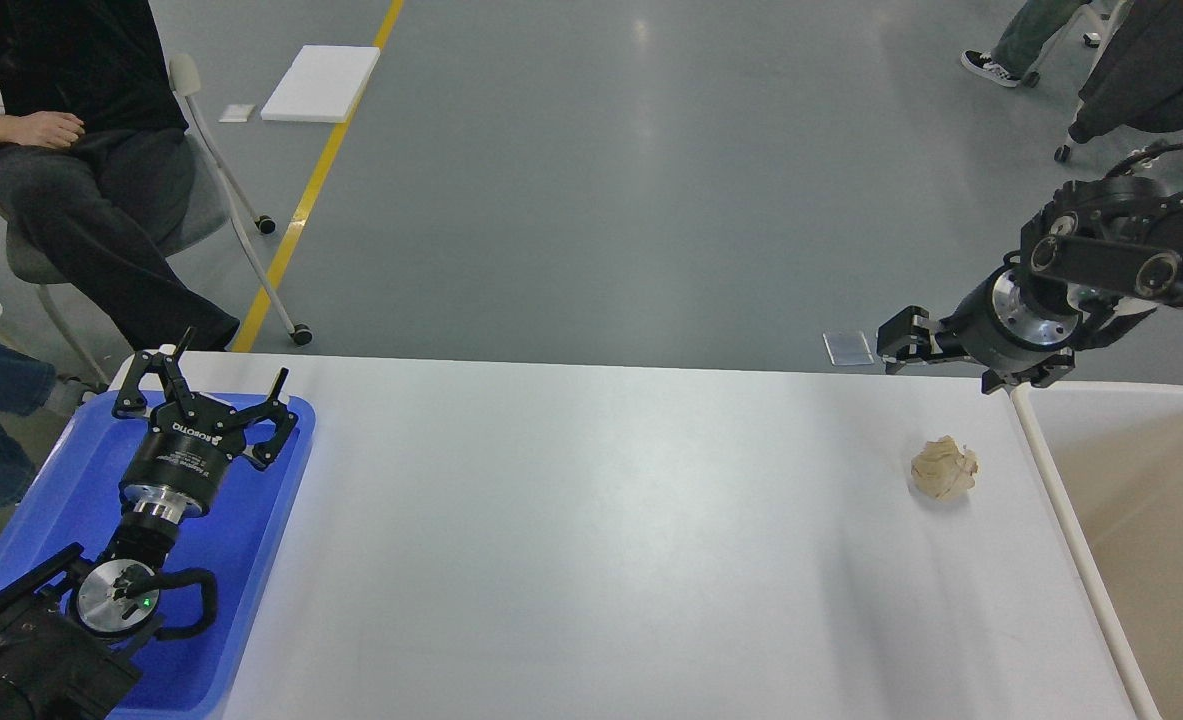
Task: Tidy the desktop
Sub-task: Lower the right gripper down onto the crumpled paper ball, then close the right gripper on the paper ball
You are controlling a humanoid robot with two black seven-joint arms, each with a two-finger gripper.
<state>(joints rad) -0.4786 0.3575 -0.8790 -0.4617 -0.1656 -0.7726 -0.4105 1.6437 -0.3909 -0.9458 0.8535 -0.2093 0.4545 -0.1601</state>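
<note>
The white desktop [601, 520] fills the middle of the view. A crumpled beige paper ball [944, 468] lies on it near the right end. My left gripper [229, 364] hangs over the blue tray [256, 560] at the left end, fingers spread wide and empty. My right gripper [899, 342] is raised beyond the desktop's far right edge, up and a little left of the paper ball, not touching it. It is seen side-on and dark, its fingers spread open.
A beige-white open bin [1051, 480] with a thick rim stands against the desktop's right end. A seated person [81, 200] and a wheeled chair are at the far left. A white board [319, 84] lies on the grey floor beyond.
</note>
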